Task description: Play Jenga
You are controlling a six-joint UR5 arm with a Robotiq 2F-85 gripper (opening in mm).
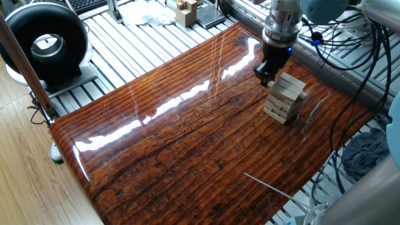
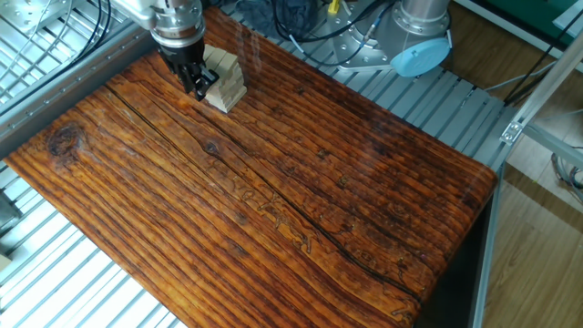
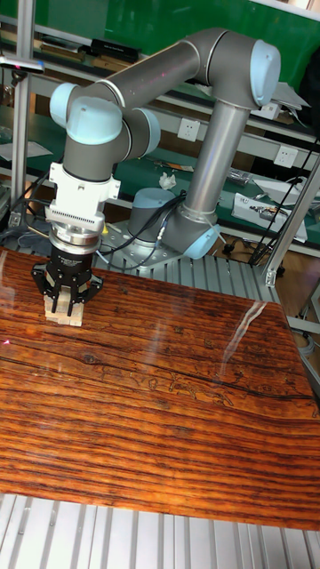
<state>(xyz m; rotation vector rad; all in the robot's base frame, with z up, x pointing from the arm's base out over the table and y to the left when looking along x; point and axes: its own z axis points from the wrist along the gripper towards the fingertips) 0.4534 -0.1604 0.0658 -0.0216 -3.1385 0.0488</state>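
One Jenga tower (image 1: pixel 286 97), crosswise layers, at table (image 1: pixel 187 131) far edge. Gripper (image 1: pixel 267 74) low beside its upper layers, presumably set to draw or nudge a bar. Finger spread: nearly shut. No loose bars visible.

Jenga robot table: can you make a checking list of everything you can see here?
Surface: glossy brown wooden table, shiny glare streaks.
Job's things: short Jenga tower near the table's far edge, layers slightly uneven.
Clutter: thin pale cable-tie tail sticking out from the arm.
Hand: hand low beside the tower's top; fingers nearly shut.
Cables: black cables hanging behind the arm.
Surroundings: round black fan-like device, tan wooden pieces off the table, metal slatted frame.
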